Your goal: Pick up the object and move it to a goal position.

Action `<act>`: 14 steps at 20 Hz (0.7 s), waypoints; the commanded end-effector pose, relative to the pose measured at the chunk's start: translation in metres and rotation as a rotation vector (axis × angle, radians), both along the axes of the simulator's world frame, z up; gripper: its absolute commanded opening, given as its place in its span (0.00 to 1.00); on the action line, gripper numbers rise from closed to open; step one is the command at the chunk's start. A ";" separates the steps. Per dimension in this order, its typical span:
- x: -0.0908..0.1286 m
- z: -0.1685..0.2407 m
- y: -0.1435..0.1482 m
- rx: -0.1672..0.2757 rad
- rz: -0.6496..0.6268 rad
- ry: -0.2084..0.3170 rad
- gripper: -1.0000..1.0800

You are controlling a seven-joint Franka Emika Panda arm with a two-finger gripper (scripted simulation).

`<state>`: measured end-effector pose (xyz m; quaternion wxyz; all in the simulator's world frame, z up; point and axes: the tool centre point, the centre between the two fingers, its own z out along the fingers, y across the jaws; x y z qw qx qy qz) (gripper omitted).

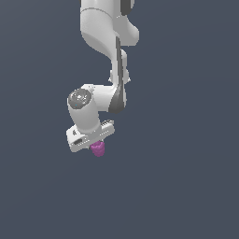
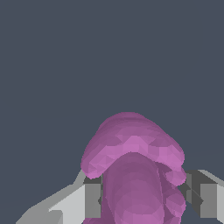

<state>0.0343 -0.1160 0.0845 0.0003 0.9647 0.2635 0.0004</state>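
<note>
My gripper (image 1: 96, 143) is clamped on the object (image 1: 98, 149), which hangs below my white hand against plain dark ground. I should carry it smoothly, keeping the squeeze steady. The wrist view shows my fingers (image 2: 89, 199) pressing both flanks of the blob (image 2: 133, 175); the exterior view hides that contact, probably firm.

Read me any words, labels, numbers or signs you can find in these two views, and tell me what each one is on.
None: there is no readable text in either view. The white gripper, the arm and the magenta object it holds are all plain, and the dark background carries no marks.
</note>
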 end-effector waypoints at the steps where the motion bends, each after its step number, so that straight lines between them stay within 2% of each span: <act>1: 0.000 -0.001 0.001 0.000 0.001 0.001 0.00; 8: 0.000 0.006 -0.001 0.000 0.000 -0.001 0.00; 14: -0.002 0.035 -0.007 0.000 0.000 -0.001 0.00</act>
